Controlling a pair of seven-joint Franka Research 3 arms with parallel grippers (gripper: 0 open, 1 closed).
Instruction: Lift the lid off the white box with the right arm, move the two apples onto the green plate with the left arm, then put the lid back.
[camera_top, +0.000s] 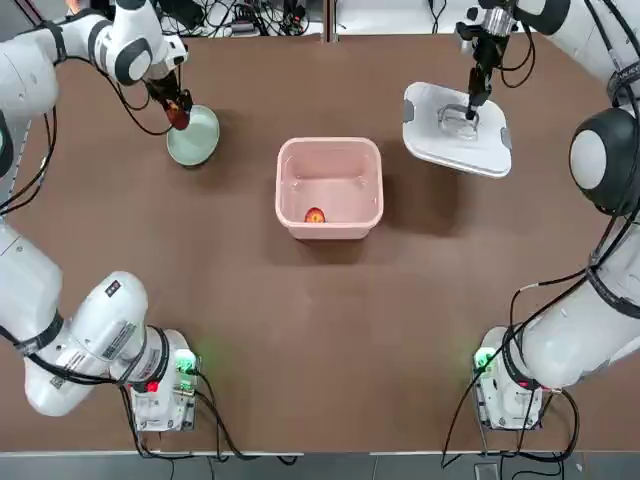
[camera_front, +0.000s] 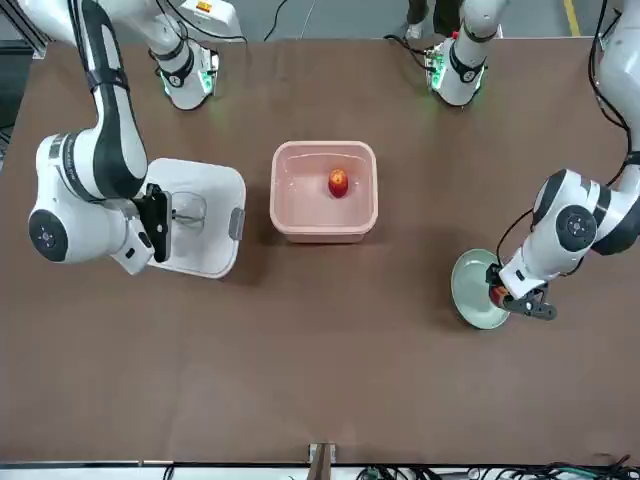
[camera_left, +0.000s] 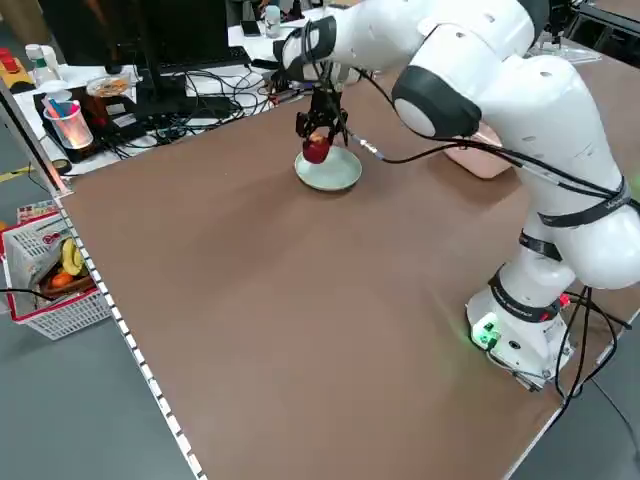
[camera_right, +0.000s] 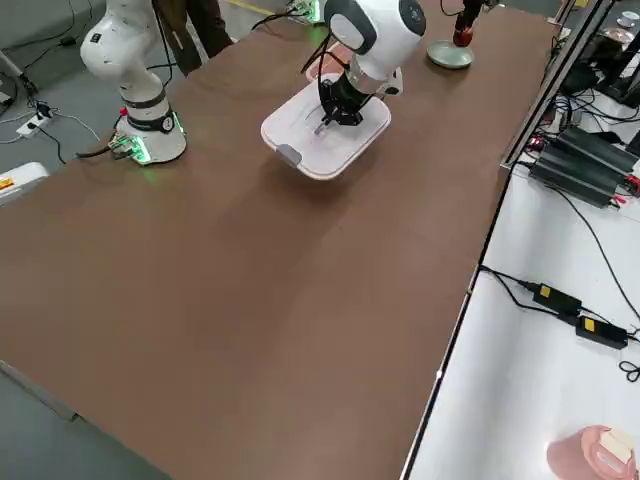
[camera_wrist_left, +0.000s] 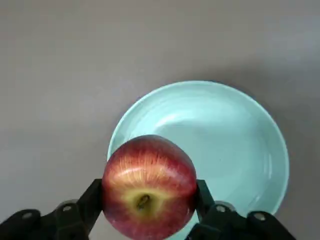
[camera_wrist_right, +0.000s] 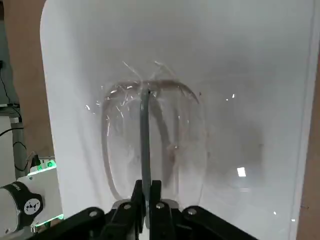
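Item: left pincer (camera_wrist_left: 145, 210), grasping the red apple (camera_wrist_left: 149, 186). We are holding it just above the near rim of the green plate (camera_top: 196, 140), off the plate's centre. Risk: letting go here could land the fruit on the sloping edge, and a round apple would likely roll off onto the bench (camera_top: 320, 330).

Item: second apple (camera_top: 315, 215), orange-red, lying inside the white box (camera_top: 330, 150) against one wall. Risk: we are judging the wall close enough to crowd one finger when the left arm reaches in, which could nudge the box or pinch the fruit off-centre.

Item: right pincer (camera_wrist_right: 146, 197), clenched on the thin handle of the lid (camera_top: 425, 135). We are holding the lid tilted, clear of the box, on the robot's right. Risk: the grip is on a narrow bar only, so the lid could swing or slip, and a tilted return might seat it crooked on the box rim.

Item: plate itself, small and light by appearance. Risk: a hard set-down could slide it.
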